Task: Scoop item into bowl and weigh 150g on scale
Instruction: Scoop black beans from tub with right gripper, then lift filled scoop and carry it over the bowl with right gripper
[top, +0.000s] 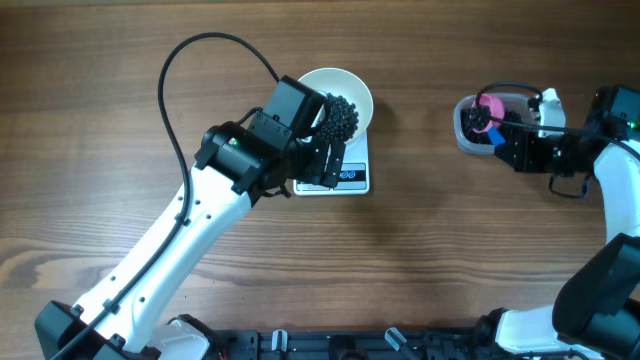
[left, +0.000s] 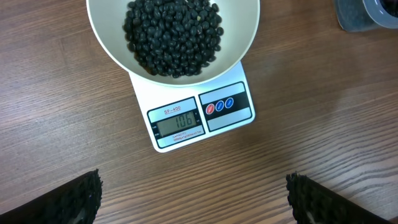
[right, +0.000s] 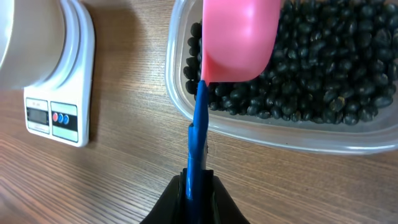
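Note:
The white bowl (top: 342, 76) stands on the small white scale (top: 352, 180) and holds a heap of black beans (top: 340, 118). In the left wrist view the bowl (left: 241, 38) is partly filled with beans (left: 174, 34) and the display on the scale (left: 180, 123) reads 106. My left gripper (left: 194, 194) hangs open above the table just in front of the scale, nothing between its fingers. At the right, my right gripper (right: 198, 182) is shut on the blue handle of a pink scoop (right: 239, 37). The scoop cup is held over the beans (right: 323, 74) in the clear tub (right: 273, 135); its inside is hidden.
The clear tub (top: 462, 128) sits at the far right of the wooden table, with the right arm (top: 560, 150) beside it. The left arm (top: 190, 230) reaches in diagonally from the front left, its black cable looping above.

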